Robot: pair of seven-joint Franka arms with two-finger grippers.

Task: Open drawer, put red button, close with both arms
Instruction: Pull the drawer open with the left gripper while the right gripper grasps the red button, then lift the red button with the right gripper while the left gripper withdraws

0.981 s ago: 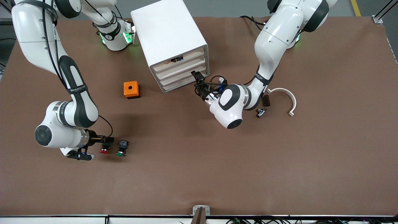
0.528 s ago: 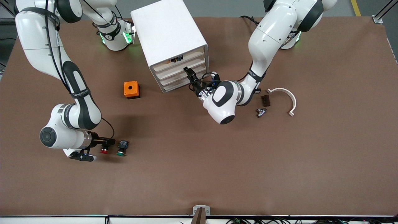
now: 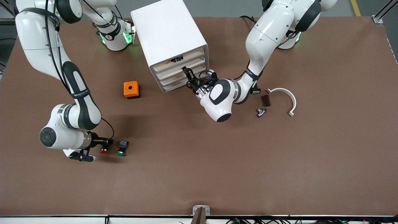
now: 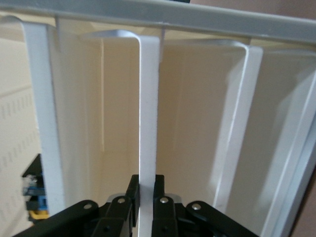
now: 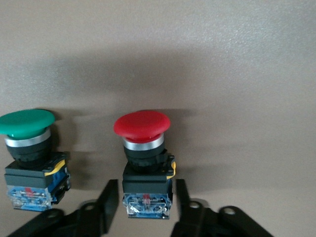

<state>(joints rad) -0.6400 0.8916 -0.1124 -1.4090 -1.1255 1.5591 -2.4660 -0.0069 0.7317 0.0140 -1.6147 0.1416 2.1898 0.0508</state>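
**Drawer lip pinched, red button straddled**

The front lip of the drawer [image 4: 149, 123], second from the top of the white cabinet [image 3: 169, 40], is clamped between the closed fingers of the left gripper [image 4: 145, 197]. The red button [image 5: 143, 163] lies on its side on the brown table [image 3: 279, 161], just beside the green button [image 5: 29, 153], its long axis level and its red cap pointed toward the front camera. Its black body is straddled by the spread fingers of the right gripper [image 5: 145, 210], with gaps seen on both sides.
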